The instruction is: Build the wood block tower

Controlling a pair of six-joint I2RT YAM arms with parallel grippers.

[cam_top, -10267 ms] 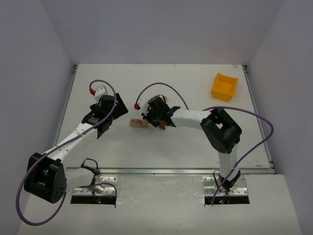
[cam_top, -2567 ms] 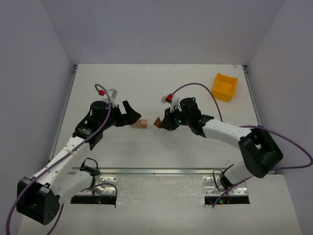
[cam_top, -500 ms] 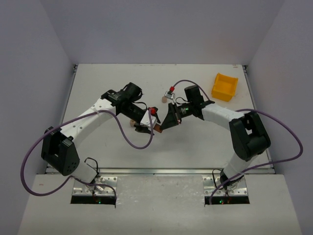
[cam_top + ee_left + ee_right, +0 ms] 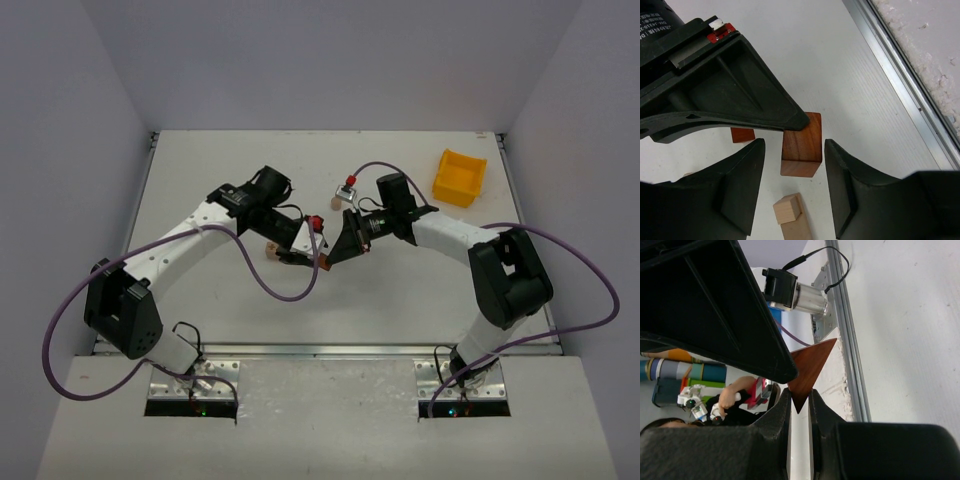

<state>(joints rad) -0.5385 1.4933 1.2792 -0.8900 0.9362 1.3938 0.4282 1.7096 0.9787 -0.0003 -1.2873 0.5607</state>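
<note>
Right gripper (image 4: 799,400) reaches in from 3 o'clock, pinched tight on the reddish wedge (image 4: 810,365); left gripper (image 4: 795,150) straddles it, jaws half-wide, seemingly not gripping; pale blocks (image 4: 789,212) lie just beside, at the wedge's 9 o'clock

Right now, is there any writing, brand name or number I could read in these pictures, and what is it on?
White print on the black housing, top left corner of the left wrist view: cut off at the edge and too blurred to read.
Wooden blocks: no text.
Yellow bin: no text that I can make out.
Right wrist view: nothing legible.
</note>
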